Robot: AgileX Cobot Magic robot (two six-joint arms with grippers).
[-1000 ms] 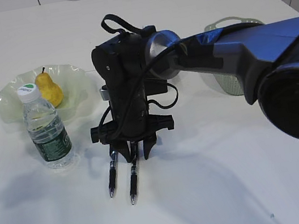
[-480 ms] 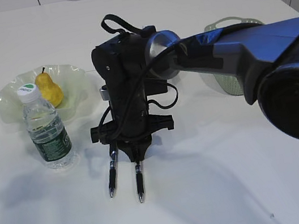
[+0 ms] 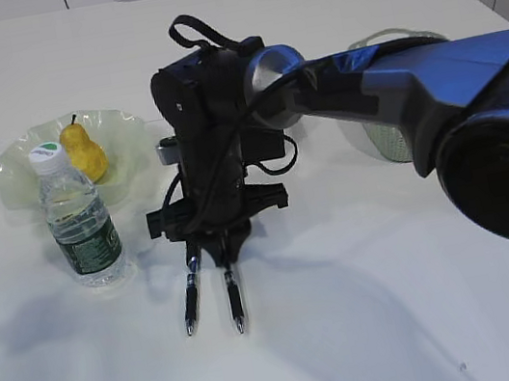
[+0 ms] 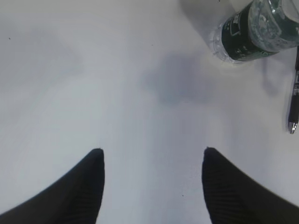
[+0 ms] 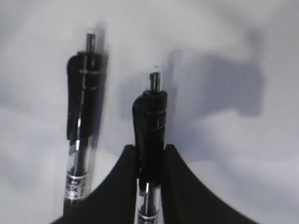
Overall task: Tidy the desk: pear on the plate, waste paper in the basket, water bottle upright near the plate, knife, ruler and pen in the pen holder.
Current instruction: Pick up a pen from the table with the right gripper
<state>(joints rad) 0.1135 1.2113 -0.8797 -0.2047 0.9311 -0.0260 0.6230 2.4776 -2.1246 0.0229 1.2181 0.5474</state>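
Observation:
My right gripper (image 3: 217, 248) points down at the white desk (image 3: 375, 327), shut on a black pen (image 3: 234, 298) near its clip end (image 5: 150, 121). The pads (image 5: 125, 177) press both sides of the barrel. A second black pen (image 3: 191, 299) lies almost parallel just left of it (image 5: 81, 107). The yellow pear (image 3: 84, 151) sits in the wavy pale-green plate (image 3: 15, 162). The water bottle (image 3: 79, 220) stands upright in front of the plate. My left gripper (image 4: 152, 151) is open over bare desk, with the bottle (image 4: 252, 32) far ahead to its right. The pen holder, knife, ruler and waste paper are hidden or out of view.
The green perforated basket (image 3: 391, 143) stands at the right, mostly behind my right arm (image 3: 394, 89). The loose pen (image 4: 294, 100) shows at the right edge of the left wrist view.
My right gripper's jaws have closed on the right-hand pen, which has swung a little and is no longer quite parallel to the other pen. The gripper has risen slightly. The left gripper has not moved.

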